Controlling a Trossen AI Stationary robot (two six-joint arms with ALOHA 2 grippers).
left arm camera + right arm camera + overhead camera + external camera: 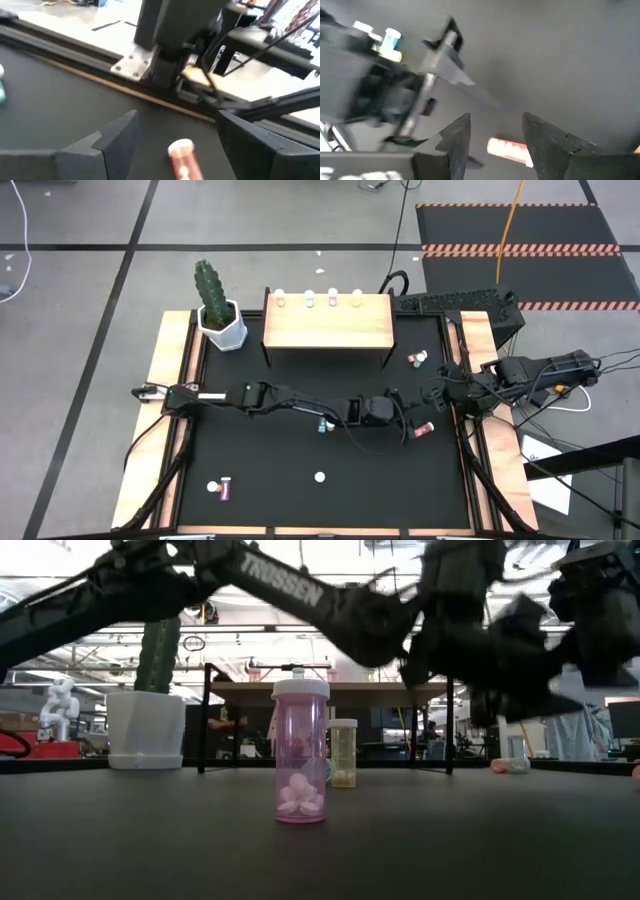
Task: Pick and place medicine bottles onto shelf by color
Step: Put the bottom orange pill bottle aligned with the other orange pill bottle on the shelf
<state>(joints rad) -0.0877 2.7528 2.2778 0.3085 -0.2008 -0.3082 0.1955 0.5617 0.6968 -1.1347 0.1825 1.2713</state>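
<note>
From above, the wooden shelf [327,321] carries four small bottles along its far edge. Both grippers meet in front of it, right of centre, over a pink bottle [424,429] lying on the black table [270,470]. In the low view, an upright pink bottle [300,752] stands before the shelf. The left gripper [172,131] has spread fingers around the lying bottle [183,158]. The right gripper [495,131], also spread, seems to hover above it.

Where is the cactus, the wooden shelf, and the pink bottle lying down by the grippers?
cactus [207,283], high view, green stem.
shelf [326,322], high view, bare wooden top.
pink bottle [424,429], high view, its body.
</note>
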